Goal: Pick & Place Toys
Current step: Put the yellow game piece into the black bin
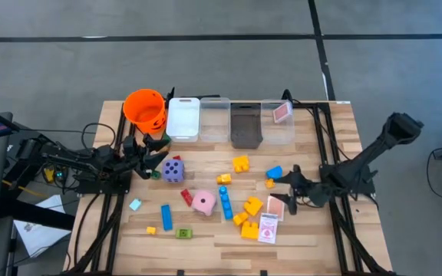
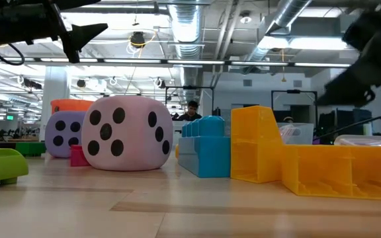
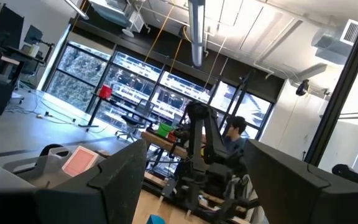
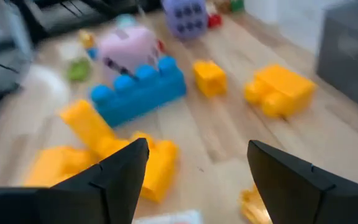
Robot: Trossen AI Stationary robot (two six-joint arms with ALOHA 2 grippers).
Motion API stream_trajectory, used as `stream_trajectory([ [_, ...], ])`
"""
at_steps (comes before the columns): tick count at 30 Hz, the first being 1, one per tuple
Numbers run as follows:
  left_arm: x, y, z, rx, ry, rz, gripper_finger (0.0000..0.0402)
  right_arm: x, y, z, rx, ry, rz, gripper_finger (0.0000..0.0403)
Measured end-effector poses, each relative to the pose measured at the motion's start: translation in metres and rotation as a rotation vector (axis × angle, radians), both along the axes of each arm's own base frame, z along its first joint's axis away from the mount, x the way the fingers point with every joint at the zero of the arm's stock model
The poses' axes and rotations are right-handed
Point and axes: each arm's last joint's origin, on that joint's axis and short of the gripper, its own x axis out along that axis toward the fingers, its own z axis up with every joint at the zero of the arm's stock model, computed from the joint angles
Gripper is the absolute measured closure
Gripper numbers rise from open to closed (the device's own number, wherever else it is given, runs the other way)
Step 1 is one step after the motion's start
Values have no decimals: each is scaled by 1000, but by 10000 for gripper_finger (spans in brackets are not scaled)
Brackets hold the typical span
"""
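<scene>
1. The right claw (image 1: 290, 184) hangs fingers apart and empty over the wooden table (image 1: 313, 238), beside a blue plastic block (image 1: 274, 172) and a pink-white card (image 1: 275, 207).
2. The left claw (image 1: 153, 153), fingers also apart, holds nothing beside the purple dotted die (image 1: 173, 170), below the orange bucket (image 1: 144, 107).
3. The pink dotted die (image 1: 203, 202), a long blue plastic brick (image 1: 225, 203) and yellow plastic blocks (image 1: 251, 207) lie mid-table between the claws.

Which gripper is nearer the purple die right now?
The left gripper. It sits open just beside the purple die, toward the orange bucket. The right gripper is open well across the table, past the yellow and blue blocks.
</scene>
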Motion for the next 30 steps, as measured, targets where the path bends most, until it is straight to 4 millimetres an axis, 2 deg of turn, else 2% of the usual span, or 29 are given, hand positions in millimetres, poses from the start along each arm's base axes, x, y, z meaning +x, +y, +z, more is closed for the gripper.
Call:
stream_trajectory([
  [7,0,0,0,0,0,0,137,9,-26,-8,1,77,-120,130],
  [14,1,0,-3,4,37,0,137,13,-43,-11,6,158,-97,130],
  [20,2,0,-4,5,45,0,137,16,-58,-12,-43,185,-164,130],
  [25,2,0,-4,5,44,0,137,12,-71,-18,44,228,-301,129],
  [30,2,0,-4,5,44,0,137,6,-76,-24,211,277,-418,129],
])
